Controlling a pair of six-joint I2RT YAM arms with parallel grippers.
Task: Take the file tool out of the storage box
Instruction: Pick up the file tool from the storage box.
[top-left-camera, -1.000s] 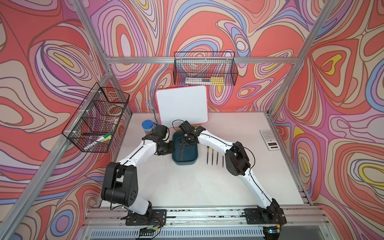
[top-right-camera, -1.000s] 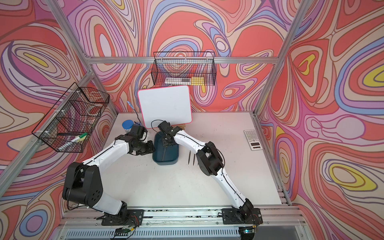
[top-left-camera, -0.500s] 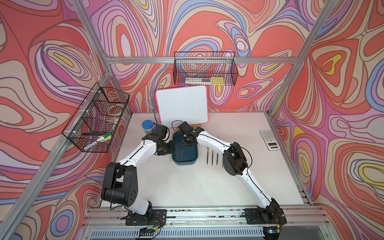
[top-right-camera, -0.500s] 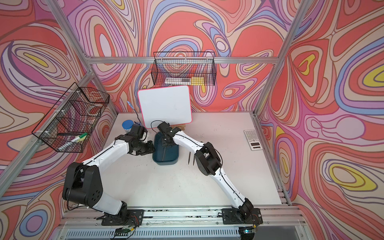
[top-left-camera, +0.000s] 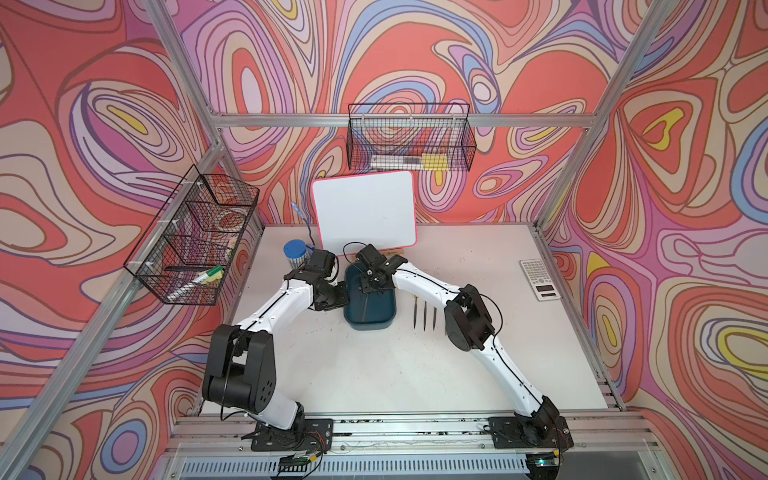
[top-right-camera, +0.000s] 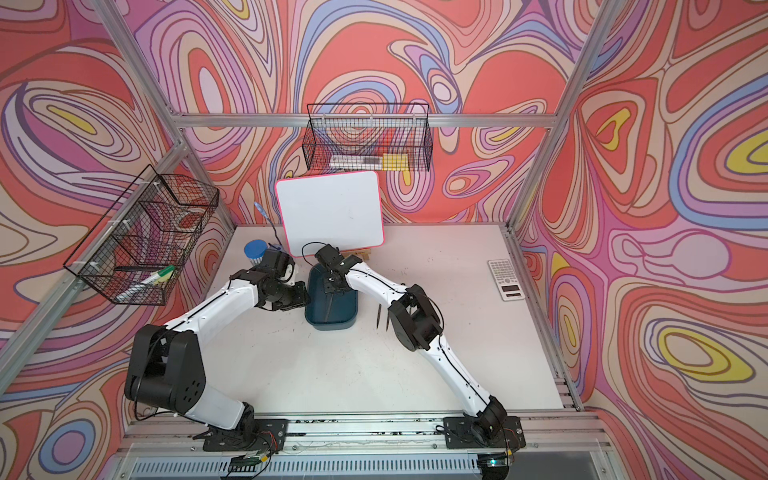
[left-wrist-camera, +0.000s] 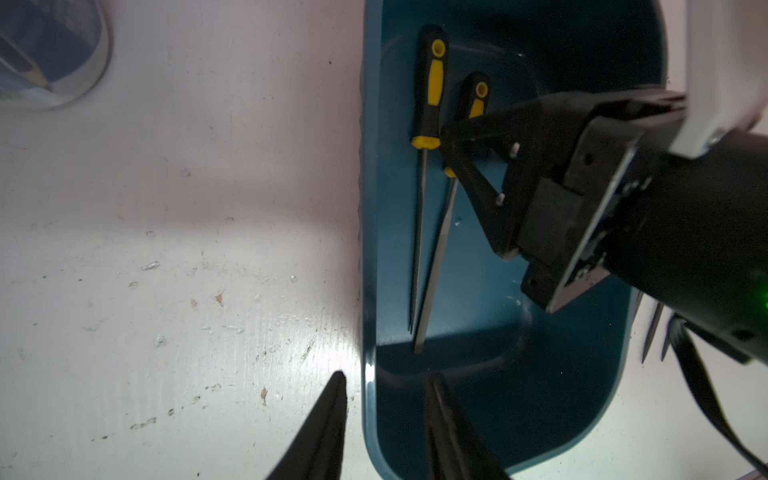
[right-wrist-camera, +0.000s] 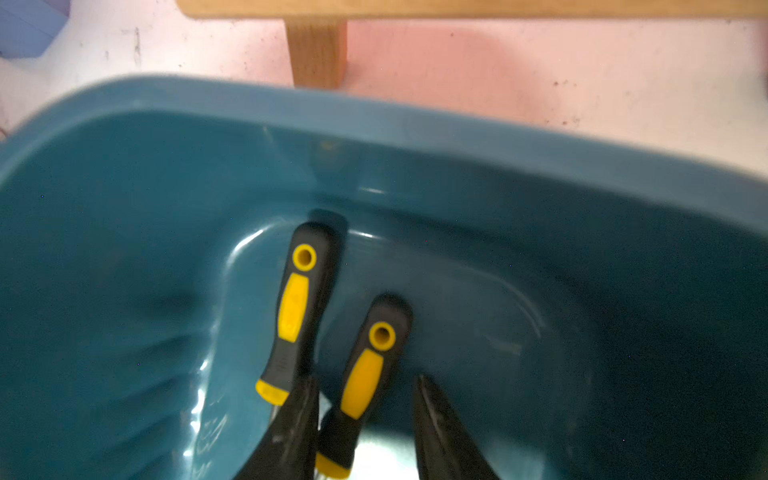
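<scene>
I see my right end effector, jaws apart, straddling the handle of the file tool inside the storage box on the table. My left end effector, jaws also parted, straddles the box's wall.

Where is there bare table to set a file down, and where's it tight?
Bare: the front tabletop between left arm and right arm, from the storage box to the front rail; the strip between right arm and calculator. Crowded: around the box, with left end effector, right end effector, laid-out files, blue cup, whiteboard.
</scene>
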